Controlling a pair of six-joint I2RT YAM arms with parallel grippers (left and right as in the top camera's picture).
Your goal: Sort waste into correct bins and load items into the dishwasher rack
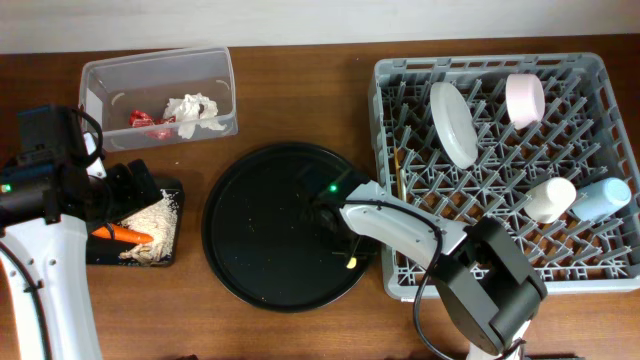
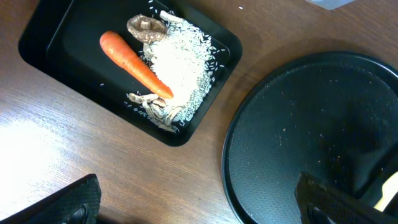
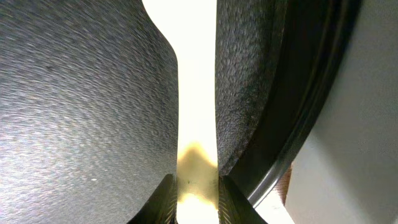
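Right tool (image 3: 198, 198): clamped on pale yellow spoon (image 3: 196, 74), low over round black tray (image 1: 250, 240). Left tool (image 2: 200, 208): jaws spread, empty, above table (image 2: 50, 143) beside small black tray (image 2: 50, 43) holding carrot (image 2: 134, 65) and rice scraps (image 2: 180, 68).

We see a brown wooden desk (image 1: 300, 90) with a fine grain, evenly lit, and a soft pale sheen on it in the left wrist view. Beyond its far edge runs a plain pale strip (image 1: 420, 20); wall or floor, we cannot tell.
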